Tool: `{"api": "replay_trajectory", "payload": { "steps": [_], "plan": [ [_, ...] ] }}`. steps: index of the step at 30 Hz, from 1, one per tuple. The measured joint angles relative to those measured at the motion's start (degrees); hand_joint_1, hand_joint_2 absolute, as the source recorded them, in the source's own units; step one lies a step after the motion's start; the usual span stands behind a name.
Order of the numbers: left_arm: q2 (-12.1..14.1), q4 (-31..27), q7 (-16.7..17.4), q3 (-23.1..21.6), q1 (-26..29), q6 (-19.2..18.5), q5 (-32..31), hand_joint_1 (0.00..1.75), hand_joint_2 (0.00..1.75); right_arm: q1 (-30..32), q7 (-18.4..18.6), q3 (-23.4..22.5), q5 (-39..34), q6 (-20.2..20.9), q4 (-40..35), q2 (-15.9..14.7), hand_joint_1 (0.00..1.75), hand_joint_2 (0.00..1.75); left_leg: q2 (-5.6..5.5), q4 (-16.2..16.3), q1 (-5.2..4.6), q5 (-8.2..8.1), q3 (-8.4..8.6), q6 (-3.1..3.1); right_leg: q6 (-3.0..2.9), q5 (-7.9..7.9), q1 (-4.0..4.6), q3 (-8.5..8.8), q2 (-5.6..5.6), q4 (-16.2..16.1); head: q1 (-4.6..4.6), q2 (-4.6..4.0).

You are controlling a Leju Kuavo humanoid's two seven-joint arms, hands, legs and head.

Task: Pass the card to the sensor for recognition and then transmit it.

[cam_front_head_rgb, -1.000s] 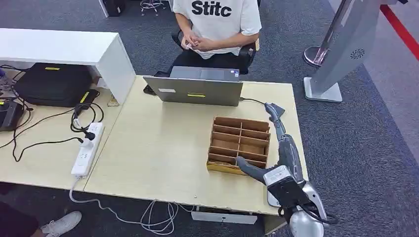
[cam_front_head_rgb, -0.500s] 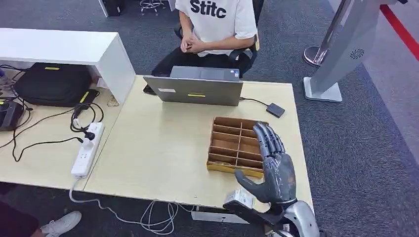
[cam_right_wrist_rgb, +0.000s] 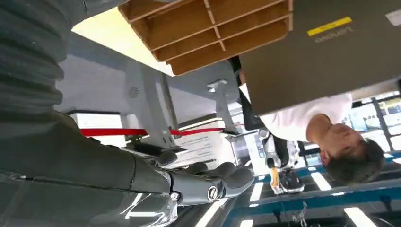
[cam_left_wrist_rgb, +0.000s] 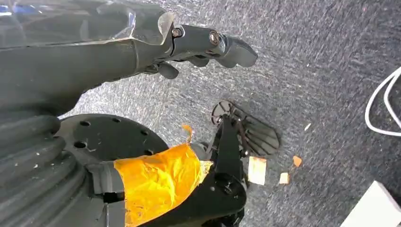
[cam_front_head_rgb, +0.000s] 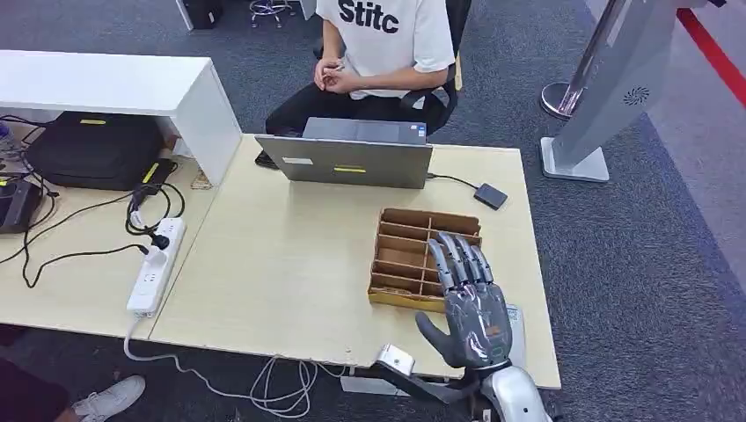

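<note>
Over the worktop's [cam_front_head_rgb: 290,264] near right edge, right hand [cam_front_head_rgb: 471,303] now hovering at the right end of the wooden divider tray [cam_front_head_rgb: 413,251] — fingers spread, grasping nothing. Flat grey-white device spotted partly under that hand; card not spotted anywhere, so pickup probably still ahead. Left hand [cam_left_wrist_rgb: 208,45] hanging, open and empty.

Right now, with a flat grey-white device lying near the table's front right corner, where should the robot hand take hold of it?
Nowhere: it is a device, not the card to be pinched. It lies flat, and the open right robot hand covers part of it.
</note>
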Motion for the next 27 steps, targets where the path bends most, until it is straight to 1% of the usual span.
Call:
{"api": "replay_trajectory", "payload": {
  "steps": [3,11,16,18,20,21,27],
  "plan": [
    [0.0,-0.13,-0.07,0.11,0.04,0.04,0.07,0.0,1.75,-0.09,0.92,0.0,1.34,-0.02,1.12,-0.11,0.0,1.75,0.0,0.0,0.0,0.0,0.0,0.0,0.0,0.0,0.0,0.0,0.0,0.0,0.02,0.0],
    [0.0,-0.46,-0.15,0.13,0.1,0.04,0.09,0.0,1.75,-0.32,1.12,0.0,1.71,-0.02,2.34,-0.13,0.0,1.75,0.0,0.0,0.0,0.0,0.0,0.0,0.0,0.0,0.0,0.0,0.0,0.0,0.0,0.0],
    [-0.02,-0.46,-2.55,0.61,0.15,2.51,1.27,0.0,1.75,-0.27,2.93,-0.07,4.48,-0.13,3.32,-0.3,0.0,1.75,0.01,0.0,0.0,0.0,0.01,0.0,0.0,0.0,0.0,-0.01,0.01,0.0,0.02,0.0],
    [-0.04,-0.46,-3.08,1.25,0.23,2.69,1.77,0.0,1.75,-0.32,4.86,-0.11,5.45,-0.46,3.91,-0.57,0.0,1.75,0.01,0.0,0.0,0.0,0.01,0.0,0.0,0.0,0.0,-0.01,0.01,0.0,0.0,0.0],
    [-0.04,-0.48,-3.08,1.71,0.28,2.36,2.08,0.0,1.75,-0.92,9.3,0.66,5.82,-0.91,4.7,-1.71,0.0,1.75,0.01,0.0,0.0,0.0,0.0,0.0,0.0,0.0,0.0,0.0,0.0,0.0,0.02,0.0],
    [-0.04,-0.46,-3.08,1.99,0.32,2.18,2.14,0.0,1.75,-1.18,10.96,1.18,5.89,-1.07,5.07,-2.25,0.0,1.75,0.01,0.0,0.0,0.0,0.01,0.0,0.0,0.0,0.0,0.0,0.01,0.0,0.02,0.0],
    [-0.04,-0.48,-4.13,4.03,0.52,2.14,3.13,0.0,1.75,-2.04,14.56,2.4,5.97,-0.98,6.63,-4.02,0.0,1.75,0.01,0.01,-0.01,0.0,0.02,0.0,0.0,0.0,-0.01,-0.01,0.02,0.0,0.02,0.0]
  ]
}}
